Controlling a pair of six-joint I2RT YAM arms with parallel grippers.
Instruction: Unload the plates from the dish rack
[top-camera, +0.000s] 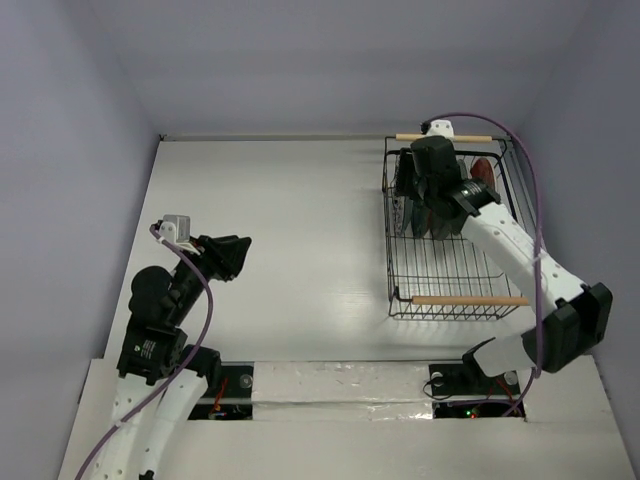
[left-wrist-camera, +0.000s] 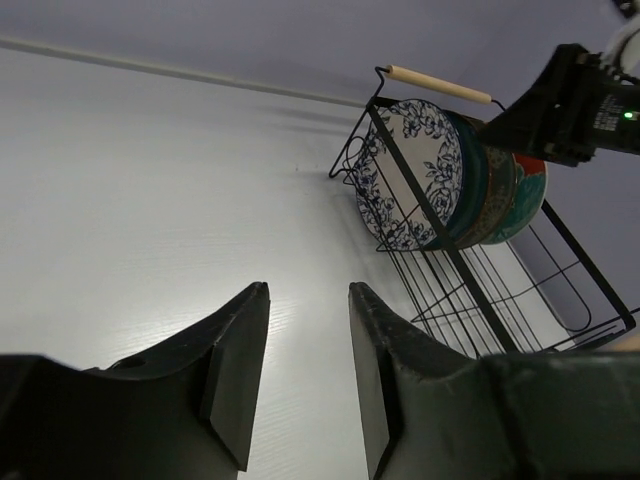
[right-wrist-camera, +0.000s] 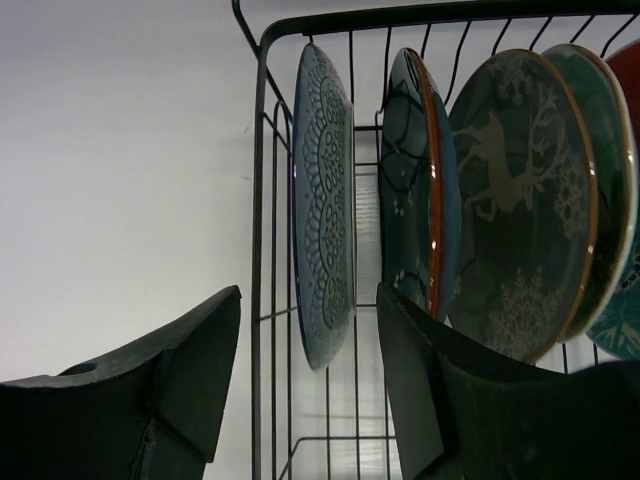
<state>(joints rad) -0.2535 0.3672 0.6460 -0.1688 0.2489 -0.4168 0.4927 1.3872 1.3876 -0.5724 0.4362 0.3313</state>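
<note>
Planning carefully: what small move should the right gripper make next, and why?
Probably advance the right gripper onto the rim of the patterned plate: its open jaws frame that outermost plate, upright in the dish rack; mind the rack wire between them.

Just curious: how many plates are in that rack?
At least 5, upright side by side in the dish rack: patterned plate, teal-blue plate, deer plate, green plate, red-and-teal plate. Others may hide behind.

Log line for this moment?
plates: upright in dish rack | right gripper: open, facing plates | left gripper: open, empty

White table (top-camera: 280, 230) with dish rack (top-camera: 470, 299)
</note>
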